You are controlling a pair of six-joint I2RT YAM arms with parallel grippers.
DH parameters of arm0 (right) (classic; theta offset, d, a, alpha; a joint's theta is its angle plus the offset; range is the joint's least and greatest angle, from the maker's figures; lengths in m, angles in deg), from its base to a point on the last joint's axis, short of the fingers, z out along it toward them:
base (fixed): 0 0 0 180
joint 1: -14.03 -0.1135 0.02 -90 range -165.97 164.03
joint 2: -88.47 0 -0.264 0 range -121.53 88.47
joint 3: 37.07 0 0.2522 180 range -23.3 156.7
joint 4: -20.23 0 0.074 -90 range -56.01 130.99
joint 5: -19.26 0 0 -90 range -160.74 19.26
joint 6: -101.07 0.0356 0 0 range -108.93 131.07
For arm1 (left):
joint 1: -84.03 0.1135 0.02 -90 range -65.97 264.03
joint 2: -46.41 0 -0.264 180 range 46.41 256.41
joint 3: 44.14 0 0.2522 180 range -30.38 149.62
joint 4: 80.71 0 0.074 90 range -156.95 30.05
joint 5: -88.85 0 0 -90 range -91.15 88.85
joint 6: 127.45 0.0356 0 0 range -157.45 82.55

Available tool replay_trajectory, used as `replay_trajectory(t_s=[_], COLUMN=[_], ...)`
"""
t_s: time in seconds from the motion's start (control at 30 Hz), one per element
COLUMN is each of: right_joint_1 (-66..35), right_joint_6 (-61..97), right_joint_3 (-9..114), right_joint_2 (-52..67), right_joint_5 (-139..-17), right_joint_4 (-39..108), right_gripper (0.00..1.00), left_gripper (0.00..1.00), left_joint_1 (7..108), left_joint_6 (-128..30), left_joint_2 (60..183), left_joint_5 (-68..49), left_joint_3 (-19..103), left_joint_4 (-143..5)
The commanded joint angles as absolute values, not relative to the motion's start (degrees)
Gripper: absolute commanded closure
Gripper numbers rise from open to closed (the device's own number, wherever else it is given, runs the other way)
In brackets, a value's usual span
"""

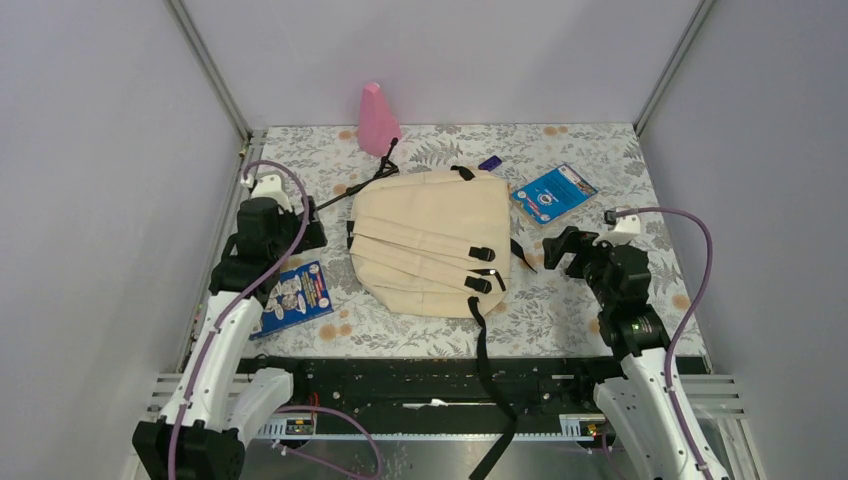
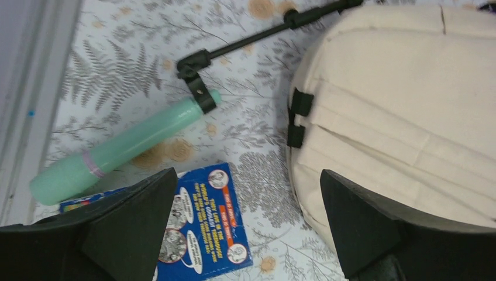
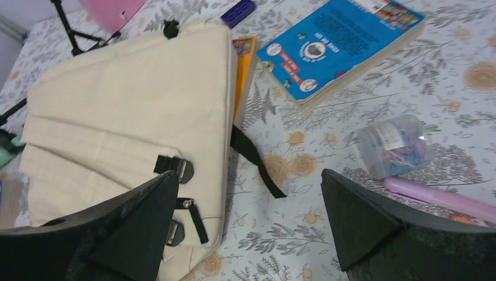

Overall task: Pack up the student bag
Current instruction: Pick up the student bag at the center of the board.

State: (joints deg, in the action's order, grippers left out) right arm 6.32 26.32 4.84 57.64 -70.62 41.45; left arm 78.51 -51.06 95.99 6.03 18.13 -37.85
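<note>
Student bag (image 1: 430, 240) lies flat in the middle of the floral worktop (image 1: 590, 300), cream fabric up, its black buckles toward the right side and one long black strap (image 1: 485, 370) trailing over the near edge. The left pincer (image 1: 312, 236) hovers just beside the student bag's left edge, its fingers spread wide with nothing between them; the left wrist view shows the bag close to its right finger. Below that pincer lies a blue booklet (image 2: 205, 225), and beside it a mint-green cylinder (image 2: 126, 146), whose end touches the clamp of a thin black rod. The right pincer (image 1: 560, 248) hangs to the right of the bag, also spread wide and empty. Near it, in the right wrist view, stand a clear jar of coloured clips (image 3: 395, 145) and a pink tube (image 3: 444, 199). A blue book (image 1: 553, 192) rests behind it, an orange book edge (image 3: 244, 70) peeks from under the bag, and a small purple item (image 1: 490, 162) lies near the bag's far corner. A pink bottle (image 1: 377, 118) stands at the back.
</note>
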Motion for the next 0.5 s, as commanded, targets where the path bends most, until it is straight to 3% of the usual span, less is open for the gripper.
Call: replay_trajectory(t_s=[0.0,0.3,0.47], right_joint_1=[6.6,6.6,6.5], right_joint_6=[27.1,29.2,28.9], right_joint_3=[8.7,10.1,10.8], right_joint_2=[54.8,48.6,47.2], right_joint_5=[-80.7,-88.4,-88.4], right_joint_4=[41.7,48.1,51.1], right_gripper=[0.03,0.11,0.13], left_gripper=[0.01,0.01,0.01], left_joint_1=[74.6,71.9,71.9], left_joint_6=[-51.4,-56.0,-56.6], left_joint_2=[98.4,111.3,115.4], left_joint_5=[-0.8,-10.7,-9.4], left_joint_3=[21.6,36.9,34.7], left_joint_4=[-39.4,-39.7,-42.9])
